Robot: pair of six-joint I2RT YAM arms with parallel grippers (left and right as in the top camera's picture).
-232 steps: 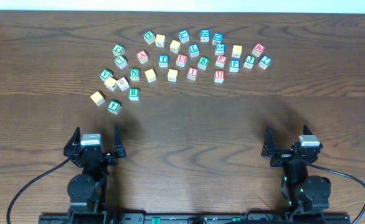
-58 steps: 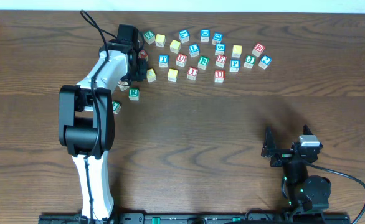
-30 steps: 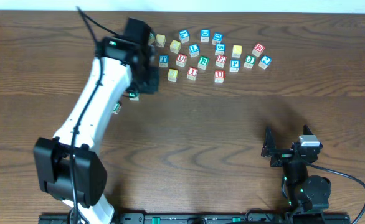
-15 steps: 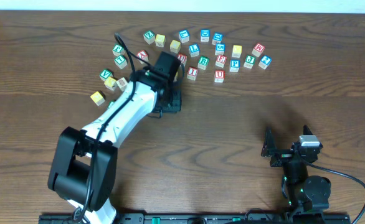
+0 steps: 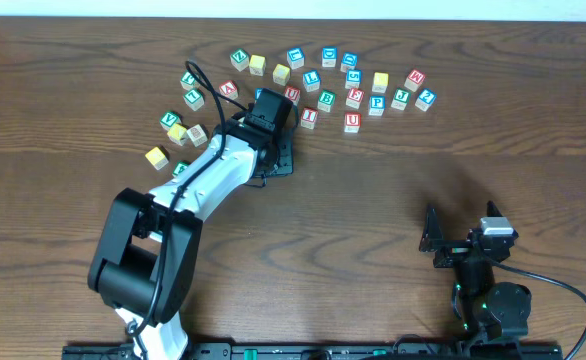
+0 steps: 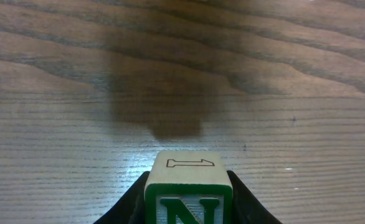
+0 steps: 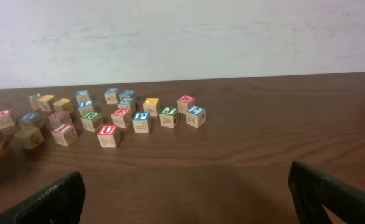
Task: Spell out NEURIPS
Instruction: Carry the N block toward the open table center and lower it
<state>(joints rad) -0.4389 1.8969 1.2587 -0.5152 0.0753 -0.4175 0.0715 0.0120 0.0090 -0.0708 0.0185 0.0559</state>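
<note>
the left claw (image 6: pixel 189 202) is clamped on the green n cube (image 6: pixel 187 177) by opposite sides; light, rigid wood likely suits this mid-face hold. the right claw (image 7: pixel 185 186) stands apart.

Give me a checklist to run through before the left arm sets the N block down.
1. N block gripped by the left hand: ok, pinched between both fingers, green N toward the wrist camera.
2. Landing spot on the table: ok, bare wood ahead of the block.
3. Block's height above the table: cannot tell; a shadow lies ahead of it.
4. Right hand out of the way: ok, open, parked near the front edge.
5. Red U block free for later: ok, at the front of the cluster, not touching neighbours.
</note>
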